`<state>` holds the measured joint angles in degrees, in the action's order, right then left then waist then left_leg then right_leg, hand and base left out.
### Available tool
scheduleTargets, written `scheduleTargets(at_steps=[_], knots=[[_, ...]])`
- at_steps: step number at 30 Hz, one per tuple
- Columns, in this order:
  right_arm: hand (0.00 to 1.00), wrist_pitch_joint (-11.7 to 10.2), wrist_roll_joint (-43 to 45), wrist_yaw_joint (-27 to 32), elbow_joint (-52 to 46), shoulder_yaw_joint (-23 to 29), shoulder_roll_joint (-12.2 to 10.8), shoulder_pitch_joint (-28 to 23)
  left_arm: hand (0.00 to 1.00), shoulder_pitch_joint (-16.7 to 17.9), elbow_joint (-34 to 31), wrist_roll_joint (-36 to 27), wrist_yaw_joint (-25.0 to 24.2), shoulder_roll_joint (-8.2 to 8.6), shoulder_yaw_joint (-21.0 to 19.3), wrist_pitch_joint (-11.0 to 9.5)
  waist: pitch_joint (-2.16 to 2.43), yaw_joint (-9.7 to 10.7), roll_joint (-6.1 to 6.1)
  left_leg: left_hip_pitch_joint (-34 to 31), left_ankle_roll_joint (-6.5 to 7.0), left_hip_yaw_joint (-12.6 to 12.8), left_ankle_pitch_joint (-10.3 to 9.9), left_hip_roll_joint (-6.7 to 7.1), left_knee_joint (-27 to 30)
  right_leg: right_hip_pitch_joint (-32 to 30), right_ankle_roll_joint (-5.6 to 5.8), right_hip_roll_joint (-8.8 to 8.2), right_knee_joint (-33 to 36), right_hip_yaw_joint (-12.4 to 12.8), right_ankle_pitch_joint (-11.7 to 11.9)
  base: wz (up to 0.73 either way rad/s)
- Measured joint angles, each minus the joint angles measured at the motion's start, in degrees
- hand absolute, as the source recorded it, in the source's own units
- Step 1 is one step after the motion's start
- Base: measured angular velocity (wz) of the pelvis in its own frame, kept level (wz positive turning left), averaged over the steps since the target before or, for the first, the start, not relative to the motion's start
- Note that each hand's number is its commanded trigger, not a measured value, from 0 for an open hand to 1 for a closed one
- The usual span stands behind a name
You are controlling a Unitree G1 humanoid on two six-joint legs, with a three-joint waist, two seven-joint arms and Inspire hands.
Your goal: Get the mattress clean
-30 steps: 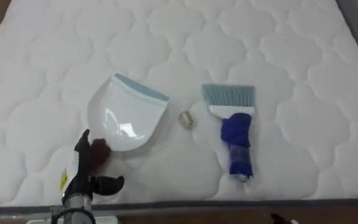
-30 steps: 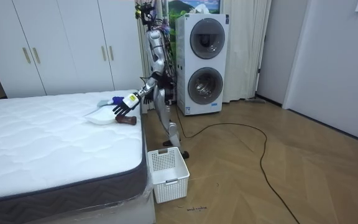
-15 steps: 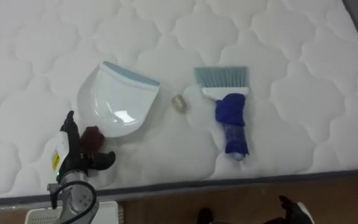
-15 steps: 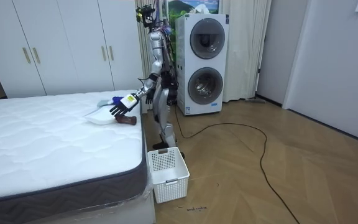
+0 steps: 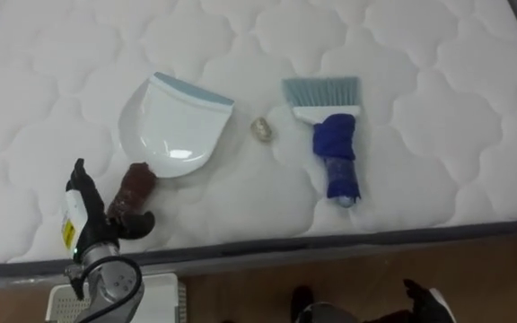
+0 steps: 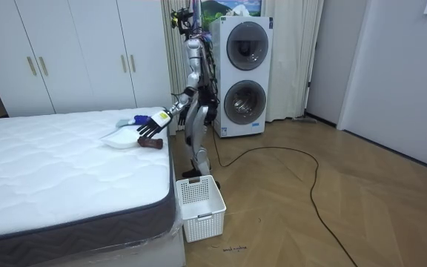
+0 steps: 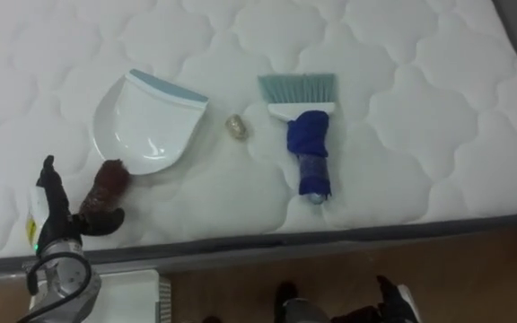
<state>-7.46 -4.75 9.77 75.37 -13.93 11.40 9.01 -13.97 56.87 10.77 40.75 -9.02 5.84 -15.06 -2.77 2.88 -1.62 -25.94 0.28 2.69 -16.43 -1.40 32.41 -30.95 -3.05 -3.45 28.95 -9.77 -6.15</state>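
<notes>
dustpan handle (image 5: pixel 135 187) beside left fingers (image 5: pixel 81 192)

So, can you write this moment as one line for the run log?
phase: reach for dustpan | left robot hand: open, at dustpan handle, not closed on it | brush, small scrap: lying on mattress

back wall: white wardrobes (image 6: pixel 73 55) are fitted | corner: stacked washing machines (image 6: pixel 242 77), curtain (image 6: pixel 296 58) | floor: wooden parquet (image 6: pixel 332 215) is laid
</notes>
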Motion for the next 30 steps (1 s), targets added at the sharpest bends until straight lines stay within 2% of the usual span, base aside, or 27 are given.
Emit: scheduleTargets(at_steps=[7, 17, 23, 25, 30], knots=[[0.00, 0.0, 0.2, 0.1, -0.3, -0.2, -0.1, 0.1, 0.00, -0.4, 0.0, 0.0, 0.2, 0.09, 0.0, 0.0, -0.01, 1.4, 0.03, -0.4, -0.08, 0.1, -0.6, -0.05, 1.0, -0.7, -0.46, -0.40, 2.0, -0.2, -1.1, 0.01], [0.00, 0.0, 0.3, 0.0, -0.7, -0.7, -0.1, -0.1, 0.00, -2.2, 1.6, -0.2, 0.0, 0.08, 0.0, 0.0, -0.06, 1.8, 0.15, -0.5, -0.02, 0.1, -1.7, -0.20, 2.4, -0.9, -0.49, -0.53, 3.3, -0.3, -2.0, -0.01], [0.00, 0.0, -0.9, 0.1, -2.1, -1.2, -0.2, -1.3, 0.00, -2.9, 1.9, -6.9, -0.3, -0.14, -0.1, 0.0, -0.17, 2.1, 0.37, -1.0, 0.09, 0.1, -2.1, -0.14, 3.0, -1.5, -0.24, -0.61, 4.1, -0.2, -2.6, 0.01], [0.00, 0.0, -1.7, 0.6, -2.6, -1.8, -0.2, -1.2, 0.00, -4.1, 2.7, -9.1, -0.3, -0.69, 0.0, 0.0, -0.22, 2.2, 0.56, -2.6, 0.03, 0.1, -2.6, -0.19, 4.4, -3.0, -0.27, -0.62, 5.4, 0.0, -2.9, 0.00], [0.00, 0.1, -1.9, 1.4, -3.2, -2.8, -0.2, -1.2, 0.00, -4.6, 3.6, -10.3, -0.2, -0.94, 0.1, 0.0, -0.23, 2.7, 0.68, -5.0, 0.02, 0.1, -3.5, -0.38, 6.7, -5.4, -0.58, -0.77, 7.6, -0.1, -3.4, -0.01]])
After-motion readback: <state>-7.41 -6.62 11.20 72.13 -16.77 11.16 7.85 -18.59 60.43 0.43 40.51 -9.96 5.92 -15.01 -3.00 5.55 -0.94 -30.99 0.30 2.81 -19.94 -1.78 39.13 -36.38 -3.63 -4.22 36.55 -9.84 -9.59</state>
